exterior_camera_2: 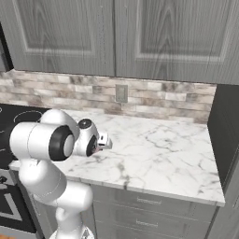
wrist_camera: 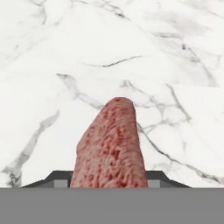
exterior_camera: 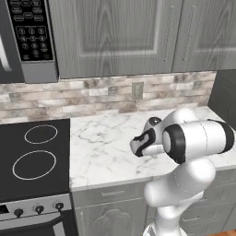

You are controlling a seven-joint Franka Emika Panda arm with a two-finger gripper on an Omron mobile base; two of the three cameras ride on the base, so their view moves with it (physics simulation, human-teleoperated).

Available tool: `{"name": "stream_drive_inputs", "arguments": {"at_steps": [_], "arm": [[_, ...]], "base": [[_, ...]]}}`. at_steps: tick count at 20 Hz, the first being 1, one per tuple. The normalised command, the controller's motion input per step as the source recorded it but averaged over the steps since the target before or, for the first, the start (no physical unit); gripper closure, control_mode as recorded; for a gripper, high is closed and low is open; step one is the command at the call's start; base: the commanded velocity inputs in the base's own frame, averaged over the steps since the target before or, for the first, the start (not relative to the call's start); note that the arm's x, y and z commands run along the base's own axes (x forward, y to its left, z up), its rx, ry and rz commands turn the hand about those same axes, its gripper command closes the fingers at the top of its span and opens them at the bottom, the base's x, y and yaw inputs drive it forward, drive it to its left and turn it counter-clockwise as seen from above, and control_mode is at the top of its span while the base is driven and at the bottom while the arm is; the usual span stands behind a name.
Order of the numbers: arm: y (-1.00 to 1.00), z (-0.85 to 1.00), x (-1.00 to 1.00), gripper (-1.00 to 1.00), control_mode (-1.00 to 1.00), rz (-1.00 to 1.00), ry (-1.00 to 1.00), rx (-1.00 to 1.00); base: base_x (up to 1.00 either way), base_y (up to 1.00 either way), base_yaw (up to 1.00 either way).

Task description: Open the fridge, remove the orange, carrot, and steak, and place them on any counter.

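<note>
Marbled counter (wrist_camera: 109, 48) below my gripper (wrist_camera: 107, 177); jaws clamped on steak (wrist_camera: 111, 144), held above slab, near its front edge. Step in hand: placing steak. Next I reckon: lower, release onto bare marble, clear of stovetop (exterior_camera: 34, 156) at left.

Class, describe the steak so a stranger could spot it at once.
Start at the white marble counter beside the black stovetop. Above it, the gripper holds the steak: a mottled pinkish-red slab, the one red thing against pale veined stone.

Steak (wrist_camera: 111, 144) between the jaws, above the counter (wrist_camera: 131, 52); stovetop (exterior_camera: 34, 156) to its left
</note>
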Motion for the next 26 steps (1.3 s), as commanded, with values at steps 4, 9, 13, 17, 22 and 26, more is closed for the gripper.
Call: {"name": "stream_drive_inputs", "arguments": {"at_steps": [4,9,13,17,22,26], "arm": [[0.00,-0.09,0.00,-1.00,-1.00,0.00,0.00,0.00],[0.00,0.00,0.01,-1.00,-1.00,0.00,0.02,0.00],[0.02,0.10,0.00,-1.00,-1.00,0.00,0.12,0.00],[0.00,0.67,-0.14,-1.00,-1.00,0.00,0.11,0.00],[0.00,1.00,-0.58,-1.00,-1.00,0.00,0.06,0.00],[0.00,1.00,-0.64,-1.00,-1.00,0.00,0.16,0.00]], "base": [[0.00,0.00,0.00],[0.00,0.00,0.00],[0.00,0.00,0.00],[0.00,0.00,0.00],[0.00,0.00,0.00],[0.00,0.00,0.00]]}}
